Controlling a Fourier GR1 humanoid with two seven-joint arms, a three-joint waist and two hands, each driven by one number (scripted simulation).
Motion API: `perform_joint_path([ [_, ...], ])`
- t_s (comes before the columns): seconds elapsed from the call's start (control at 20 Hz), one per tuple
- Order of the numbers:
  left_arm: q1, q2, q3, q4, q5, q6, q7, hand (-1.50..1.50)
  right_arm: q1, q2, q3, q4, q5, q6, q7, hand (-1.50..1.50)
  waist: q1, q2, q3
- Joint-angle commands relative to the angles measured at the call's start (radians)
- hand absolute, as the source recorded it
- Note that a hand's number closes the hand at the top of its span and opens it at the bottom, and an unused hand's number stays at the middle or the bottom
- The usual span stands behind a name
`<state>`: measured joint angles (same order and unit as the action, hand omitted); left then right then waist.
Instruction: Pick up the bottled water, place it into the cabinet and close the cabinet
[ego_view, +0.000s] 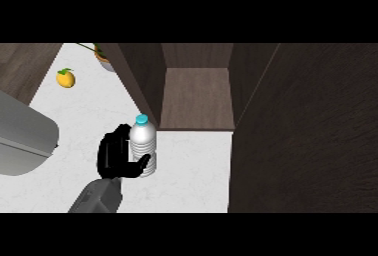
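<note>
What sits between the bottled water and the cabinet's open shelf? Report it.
Nothing. In the head view, only bare white counter separates the bottled water, held upright by the left robot hand, from the cabinet shelf.

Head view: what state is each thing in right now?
Clear plastic water bottle with blue cap: upright on the counter, capped, gripped.
Dark wooden cabinet: open, inside bare.
Left black robot hand: curled round the bottle.
Yellow lemon: lying on the white counter.

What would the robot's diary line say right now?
left hand: curled round upright water bottle | bottle: on counter, before open cabinet | right hand: not in view
</note>
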<state>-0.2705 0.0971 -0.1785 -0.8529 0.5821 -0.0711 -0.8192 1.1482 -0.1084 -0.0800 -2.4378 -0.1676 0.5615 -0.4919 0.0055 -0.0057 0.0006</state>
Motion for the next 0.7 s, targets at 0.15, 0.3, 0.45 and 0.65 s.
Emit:
perform_joint_path([
  [0.15,0.097,-0.043,-0.131,-0.323,-0.060,0.120,0.141,1.50,0.010,0.004,-0.012,-0.115,-0.093,-0.006,0.063,-1.50,0.005,-0.001,0.000],
  [0.3,0.044,-0.034,-0.148,-0.468,-0.070,0.205,0.258,1.50,-0.024,0.033,0.040,-0.136,-0.047,-0.048,0.103,-1.50,0.009,0.001,0.000],
  [0.45,0.086,-0.093,-0.256,-0.572,-0.147,0.311,0.319,1.50,-0.026,-0.014,-0.036,-0.095,-0.107,0.000,0.068,-1.50,0.001,0.001,0.000],
  [0.65,0.019,-0.096,-0.344,-0.698,-0.171,0.470,0.474,1.50,-0.049,-0.005,-0.035,-0.083,-0.104,-0.010,0.079,-1.50,-0.006,0.001,0.000],
])
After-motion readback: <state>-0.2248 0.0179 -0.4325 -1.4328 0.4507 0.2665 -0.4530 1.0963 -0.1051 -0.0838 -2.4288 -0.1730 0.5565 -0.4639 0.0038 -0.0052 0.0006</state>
